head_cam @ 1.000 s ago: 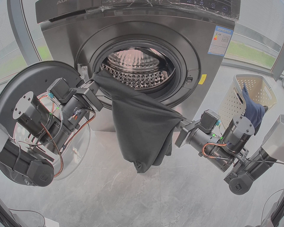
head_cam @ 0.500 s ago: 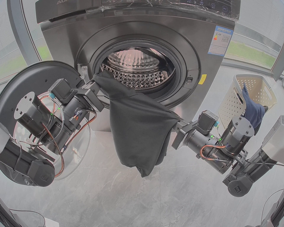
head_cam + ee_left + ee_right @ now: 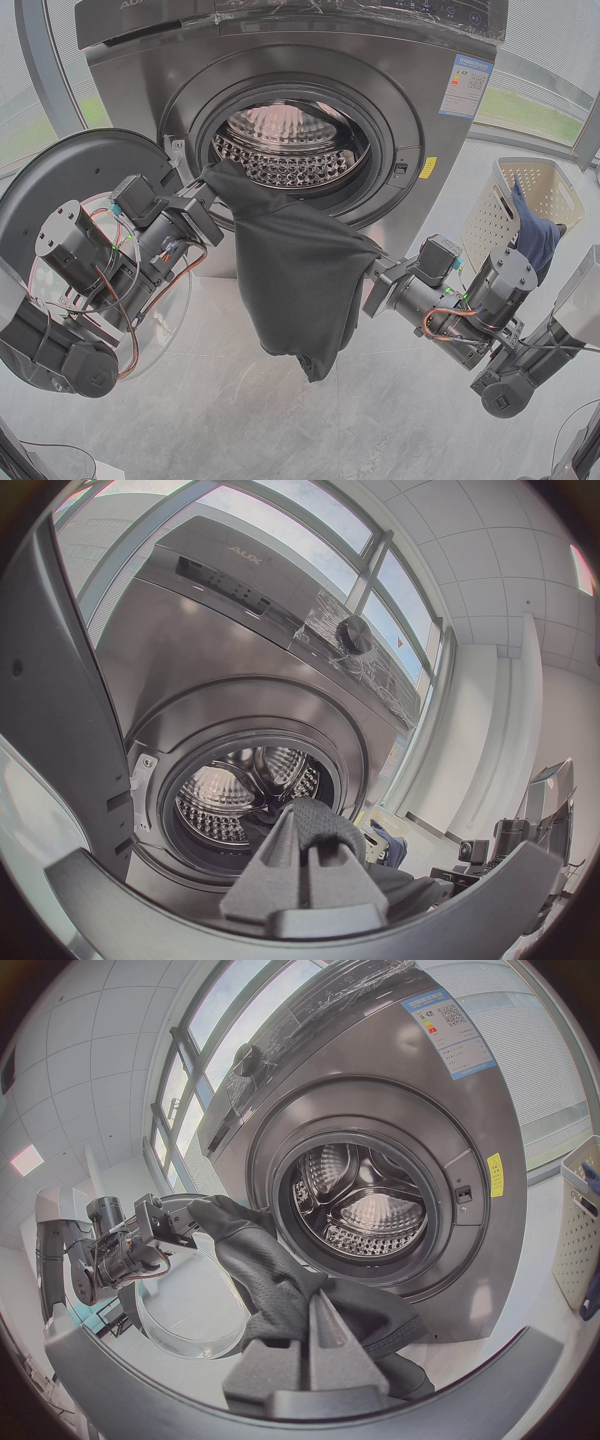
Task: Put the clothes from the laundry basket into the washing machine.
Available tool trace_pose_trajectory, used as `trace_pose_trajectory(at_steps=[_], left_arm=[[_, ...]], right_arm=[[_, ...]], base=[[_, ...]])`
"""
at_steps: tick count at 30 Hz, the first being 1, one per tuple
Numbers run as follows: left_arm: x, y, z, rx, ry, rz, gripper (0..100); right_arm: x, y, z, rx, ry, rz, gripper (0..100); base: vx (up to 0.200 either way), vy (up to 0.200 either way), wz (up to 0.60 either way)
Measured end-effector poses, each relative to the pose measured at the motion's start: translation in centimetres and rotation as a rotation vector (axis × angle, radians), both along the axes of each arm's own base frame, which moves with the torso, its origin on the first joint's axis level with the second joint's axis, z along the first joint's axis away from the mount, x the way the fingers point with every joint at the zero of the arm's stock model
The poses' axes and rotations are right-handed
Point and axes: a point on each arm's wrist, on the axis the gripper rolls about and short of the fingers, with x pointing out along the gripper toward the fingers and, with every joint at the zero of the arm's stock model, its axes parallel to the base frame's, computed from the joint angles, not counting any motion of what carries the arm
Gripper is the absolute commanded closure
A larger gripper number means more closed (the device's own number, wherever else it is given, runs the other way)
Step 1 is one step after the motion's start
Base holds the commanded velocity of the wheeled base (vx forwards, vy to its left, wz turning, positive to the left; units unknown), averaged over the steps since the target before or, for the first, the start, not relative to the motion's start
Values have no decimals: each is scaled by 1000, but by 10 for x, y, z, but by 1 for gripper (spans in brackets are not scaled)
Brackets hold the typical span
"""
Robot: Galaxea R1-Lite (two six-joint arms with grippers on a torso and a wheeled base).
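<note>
A dark grey garment (image 3: 294, 275) hangs stretched between both grippers in front of the washing machine (image 3: 294, 75), whose drum (image 3: 284, 147) stands open. My left gripper (image 3: 209, 187) is shut on the garment's upper left corner near the drum's rim. My right gripper (image 3: 374, 262) is shut on its right edge, lower and farther out. In the wrist views the cloth (image 3: 325, 827) (image 3: 281, 1272) lies pinched in each closed pair of fingers. The laundry basket (image 3: 537, 194) stands at the right with a blue garment (image 3: 534, 234) draped over its rim.
The round washer door (image 3: 69, 169) hangs open at the left, close behind my left arm. Grey tiled floor (image 3: 250, 412) lies below the hanging cloth. Glass walls run behind the machine.
Both grippers have shifted slightly with the garment: the left one a little right and lower, the right one a little left. The cloth's hanging bottom has swung right and lower.
</note>
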Motion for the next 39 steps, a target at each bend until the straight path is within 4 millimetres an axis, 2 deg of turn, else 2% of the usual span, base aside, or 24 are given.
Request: trace_pose_trajectory(at_steps=[8,16,17,26,39], left_arm=[[0,0,3,-4,-9,-1,100],[-6,-3,-1,4,6,-16,100],[-7,-3,-3,7,13,-18,0],[-28,3,-21,50,89,-38,0],[-65,23,-76,217,297,-95,0]], right_arm=[[-2,5,3,10,-8,8,100],[-3,1,11,34,-17,-10,100],[-3,0,11,42,-14,-16,100],[-5,2,17,66,-22,-17,100],[-2,6,30,97,-67,-13,100]], base=[[0,0,0],[0,0,0],[0,0,0],[0,0,0],[0,0,0]])
